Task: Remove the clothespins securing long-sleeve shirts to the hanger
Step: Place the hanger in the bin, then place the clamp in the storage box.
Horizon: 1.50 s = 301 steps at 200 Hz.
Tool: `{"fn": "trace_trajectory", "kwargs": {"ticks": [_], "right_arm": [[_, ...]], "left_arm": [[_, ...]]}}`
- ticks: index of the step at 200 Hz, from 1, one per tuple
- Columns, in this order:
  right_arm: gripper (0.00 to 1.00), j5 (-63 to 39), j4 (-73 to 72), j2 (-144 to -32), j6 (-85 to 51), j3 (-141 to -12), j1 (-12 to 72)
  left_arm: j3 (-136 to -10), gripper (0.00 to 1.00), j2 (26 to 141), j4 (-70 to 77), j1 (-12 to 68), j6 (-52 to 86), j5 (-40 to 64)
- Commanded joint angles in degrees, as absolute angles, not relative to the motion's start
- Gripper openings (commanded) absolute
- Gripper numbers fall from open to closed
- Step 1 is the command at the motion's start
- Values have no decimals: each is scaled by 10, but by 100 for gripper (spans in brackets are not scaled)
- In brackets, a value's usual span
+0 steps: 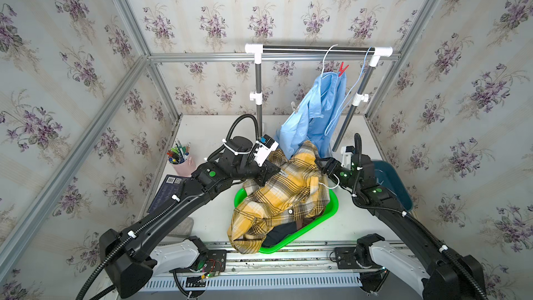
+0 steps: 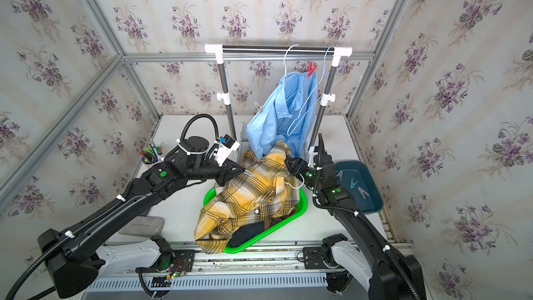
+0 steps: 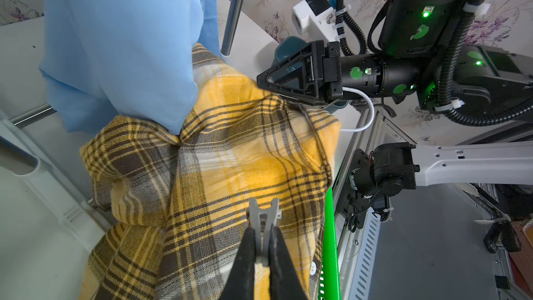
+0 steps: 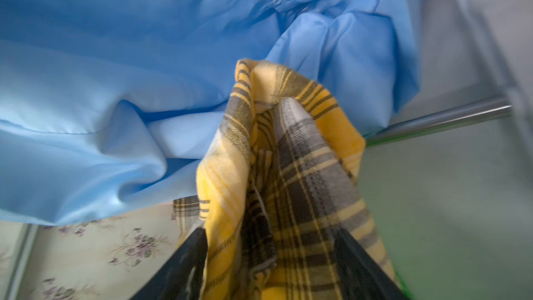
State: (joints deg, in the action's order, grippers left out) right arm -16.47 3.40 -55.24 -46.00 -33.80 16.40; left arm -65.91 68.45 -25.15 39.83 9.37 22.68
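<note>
Your left claw is clenched on a pale grey clothespin. The pin's spread tips sit over the yellow-and-brown plaid shirt, and you cannot tell whether they bite the cloth. In both top views this claw reaches in from the left over the near shoulder of the plaid shirt. The shirt lies heaped in and spilling over a green basin at the middle of the desk. A dark garment shows beneath it in the basin. Your right claw is released. Its two black fingers stand wide apart with a bunched fold of the plaid shirt lying between them. From above, that claw meets the far right edge of the plaid heap. Behind the heap, a light blue shirt hangs from a white hanger hooked on the rack rail. Its lower end drapes down to touch the plaid cloth. A red clothespin is clipped at the blue shirt's upper right shoulder. A whitish clothespin sits at its lower left shoulder. A bare blue hanger hangs just to the right on the same rail. To the right of your right arm, a dark blue bin on the desk holds several loose clothespins. A cup of pens stands at the left edge of the desk, well apart from the shirts.
</note>
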Motion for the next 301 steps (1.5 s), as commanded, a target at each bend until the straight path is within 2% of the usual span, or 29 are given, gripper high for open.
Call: {"fn": "trace_trajectory", "kwargs": {"ticks": [1, 45, 106, 131, 157, 179, 201, 216, 232, 246, 301], "right_arm": [[70, -96, 96, -563, -373, -358, 159], [71, 77, 95, -598, -306, -393, 177], [72, 117, -73, -648, -254, -354, 244], [73, 160, -50, -649, -250, -374, 242], [77, 153, 25, -601, -248, -425, 240], [83, 52, 107, -563, -256, -482, 231], [83, -162, 175, -560, -295, -527, 181], [83, -346, 137, -564, -378, -509, 144], [83, -472, 35, -572, -493, -467, 144], [83, -509, -59, -563, -577, -429, 150], [82, -539, -234, -588, -721, -402, 208]], "left_arm": [[-672, 10, 696, -227, 398, 105, 242], [-688, 10, 716, -220, 398, 112, 242], [-689, 10, 713, -218, 398, 116, 234], [-685, 11, 707, -218, 399, 117, 234], [-680, 11, 710, -213, 398, 116, 238], [-662, 12, 711, -166, 398, 124, 252], [-644, 13, 715, -113, 398, 127, 259], [-628, 14, 714, -70, 398, 133, 261], [-606, 14, 708, -14, 398, 146, 252], [-584, 14, 697, 29, 401, 148, 240], [-553, 13, 684, 93, 416, 127, 186]]}}
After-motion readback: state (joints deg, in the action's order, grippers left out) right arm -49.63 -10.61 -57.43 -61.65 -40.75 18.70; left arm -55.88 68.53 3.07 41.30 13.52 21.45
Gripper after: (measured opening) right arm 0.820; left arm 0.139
